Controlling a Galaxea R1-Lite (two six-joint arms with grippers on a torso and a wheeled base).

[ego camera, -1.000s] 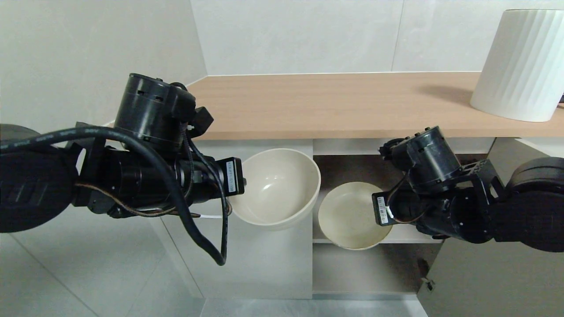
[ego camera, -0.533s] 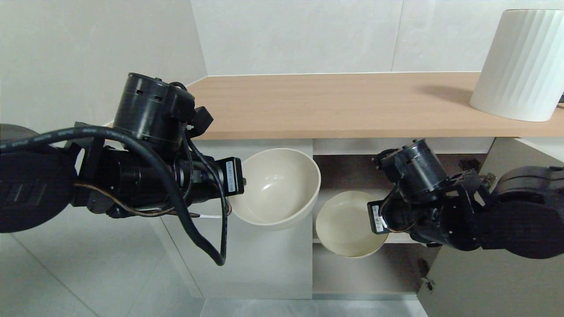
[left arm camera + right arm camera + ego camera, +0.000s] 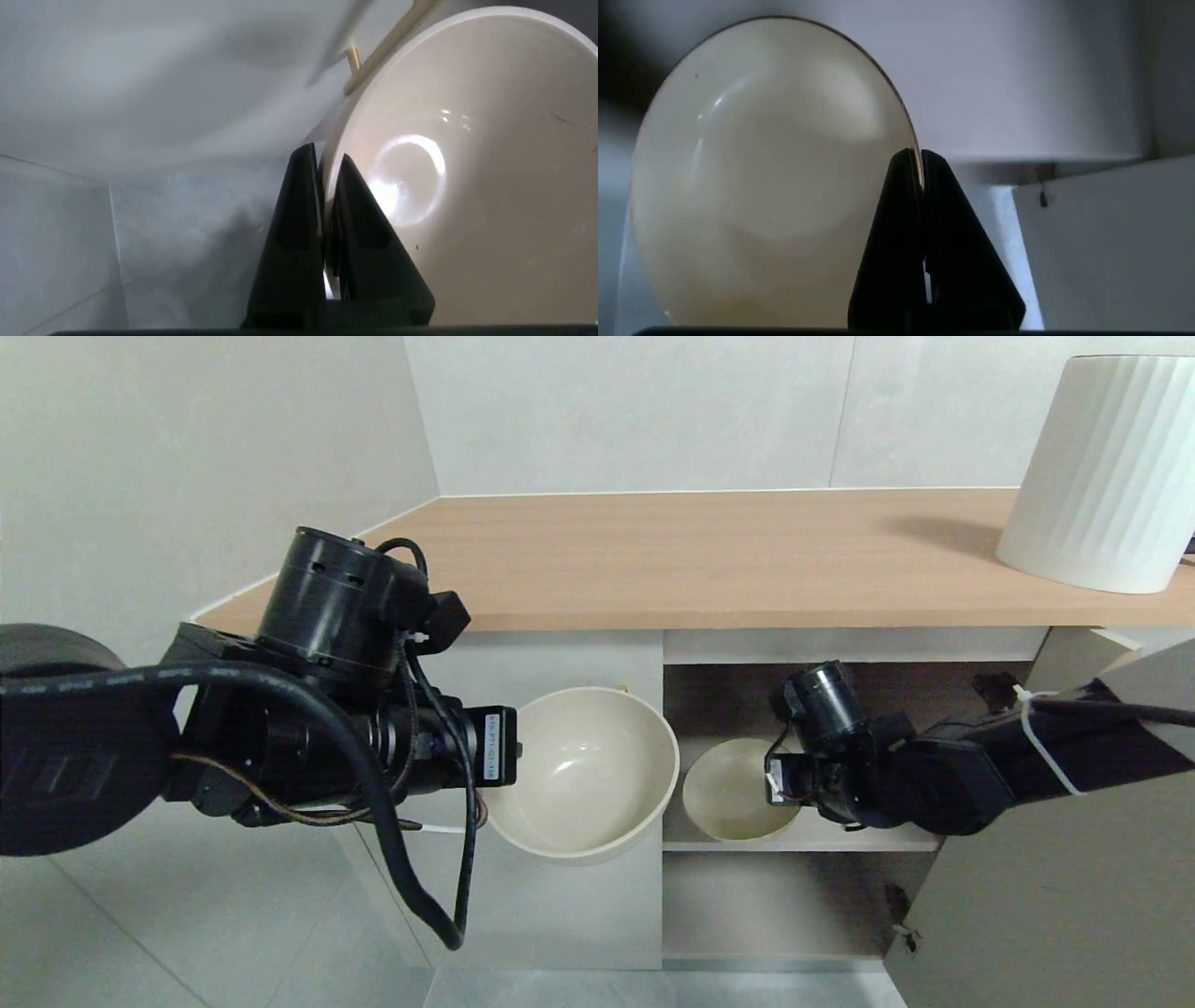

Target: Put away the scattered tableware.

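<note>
The left gripper [image 3: 324,161] pinches the rim of a deep cream bowl [image 3: 583,775], which is held mouth-up and slightly tilted before the closed cabinet door [image 3: 560,905]. The right gripper [image 3: 920,159] is clamped on the rim of a shallow cream dish [image 3: 733,793] in front of the open cabinet, hollow side up

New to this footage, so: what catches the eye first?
The left gripper pinches a large cream bowl by its rim before the closed cabinet door; the right gripper holds a smaller dish in front of the open cabinet. A white ribbed object stands on the wooden counter.
</note>
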